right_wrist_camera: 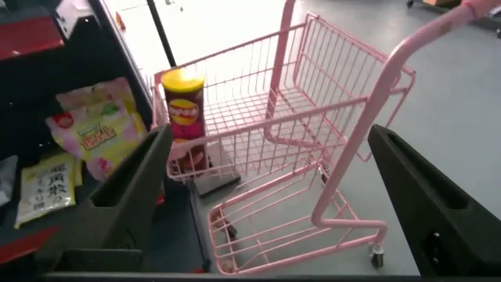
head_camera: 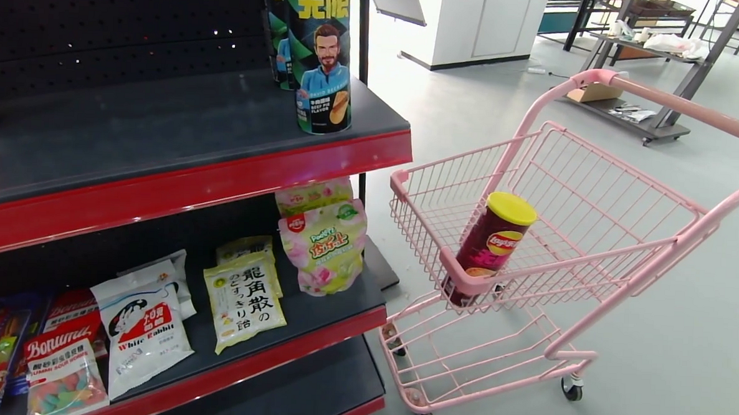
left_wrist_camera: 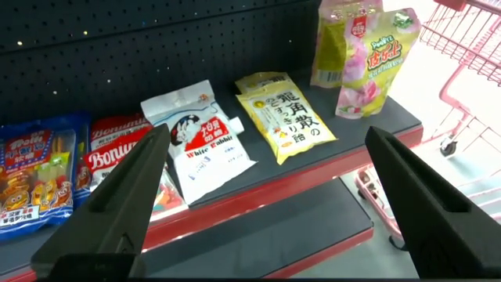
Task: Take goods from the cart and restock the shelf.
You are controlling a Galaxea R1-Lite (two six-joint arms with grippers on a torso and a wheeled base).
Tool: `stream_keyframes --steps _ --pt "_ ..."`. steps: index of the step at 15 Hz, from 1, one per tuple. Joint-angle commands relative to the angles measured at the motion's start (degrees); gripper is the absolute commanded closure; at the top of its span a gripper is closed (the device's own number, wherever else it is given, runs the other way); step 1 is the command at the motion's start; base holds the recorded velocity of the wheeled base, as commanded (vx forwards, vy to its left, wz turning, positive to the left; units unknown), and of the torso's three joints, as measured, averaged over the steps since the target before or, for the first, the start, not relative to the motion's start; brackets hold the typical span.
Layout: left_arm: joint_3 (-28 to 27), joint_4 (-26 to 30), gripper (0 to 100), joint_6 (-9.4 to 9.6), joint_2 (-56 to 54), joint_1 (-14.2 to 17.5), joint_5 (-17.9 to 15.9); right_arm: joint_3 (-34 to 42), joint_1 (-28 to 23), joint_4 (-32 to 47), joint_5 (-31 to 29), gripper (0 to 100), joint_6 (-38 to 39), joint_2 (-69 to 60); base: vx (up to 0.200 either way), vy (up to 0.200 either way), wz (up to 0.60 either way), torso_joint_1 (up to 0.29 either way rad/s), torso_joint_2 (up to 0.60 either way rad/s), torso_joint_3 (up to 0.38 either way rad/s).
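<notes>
Tipping is the risk: the chips can (head_camera: 496, 241), stood in the cart (head_camera: 466, 275) corner nearest the shelf (head_camera: 161, 130), could be knocked over if a jaw is caught on the wire rim. Jaws of the left gripper (left_wrist_camera: 266, 133) and right gripper (right_wrist_camera: 270, 131) are held apart, empty. Free top-board room is given by the head view, where the left wrist view gives the snack bags (left_wrist_camera: 203, 141) below.

Red-edged upper shelf board (head_camera: 161, 123) bearing green canisters (head_camera: 322, 74) at its right end. On the lower board (head_camera: 334, 306), snack bags (head_camera: 244, 299) lying flat, pink pouches (head_camera: 324, 246) upright. Beside, on grey floor (head_camera: 649, 369), pink cart (head_camera: 692, 110) holding a yellow-lidded can (head_camera: 489, 247).
</notes>
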Motion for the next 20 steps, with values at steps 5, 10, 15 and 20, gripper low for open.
stream_keyframes --steps 5,10,15,20 --pt "0.0 0.0 0 -0.02 0.05 0.02 0.02 -14.47 4.0 -4.83 19.33 0 5.02 42.13 0.0 0.0 0.0 0.0 0.0 0.0" --pt "0.0 0.0 0 -0.02 0.05 0.02 0.02 -13.59 4.88 -14.5 20.82 0 5.11 54.88 0.0 0.0 0.0 0.0 0.0 0.0" --pt "0.0 0.0 0 -0.02 0.05 0.02 0.02 -10.61 8.05 -24.26 22.06 0 5.02 60.06 0.0 0.0 0.0 0.0 0.0 0.0" --pt "0.0 0.0 0 -0.02 0.05 0.02 0.02 -8.41 7.96 -32.43 20.65 0 4.58 67.01 0.0 0.0 0.0 0.0 0.0 0.0"
